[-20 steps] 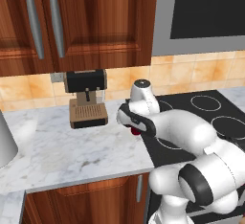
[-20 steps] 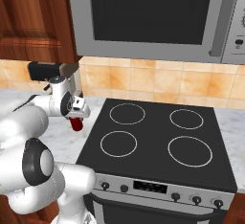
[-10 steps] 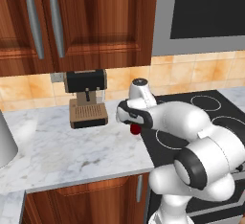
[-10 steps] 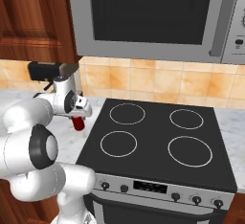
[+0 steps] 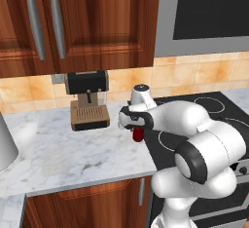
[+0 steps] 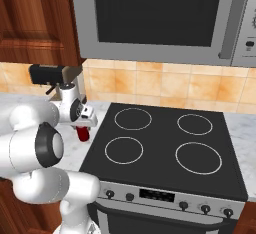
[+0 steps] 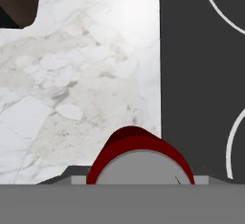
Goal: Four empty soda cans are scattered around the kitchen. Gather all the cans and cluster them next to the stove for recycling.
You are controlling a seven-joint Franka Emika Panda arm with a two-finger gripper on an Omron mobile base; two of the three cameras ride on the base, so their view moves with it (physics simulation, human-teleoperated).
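One can (image 5: 138,134) hangs upright, gripped between the fingers (image 5: 137,130), above the marble table (image 5: 73,149) just beside the stove's (image 6: 165,148) left edge. A coffee machine (image 5: 88,100) stands farther left by the wall.

Soda can (image 5: 138,134) just left of stove (image 5: 204,120)

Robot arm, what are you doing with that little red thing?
The white robot arm is carrying a red soda can in its pincer. The can hangs upright over the marble counter, right beside the left edge of the black stove. It looks about ready to be set down there, next to the stove. A coffee machine stands farther back on the counter.
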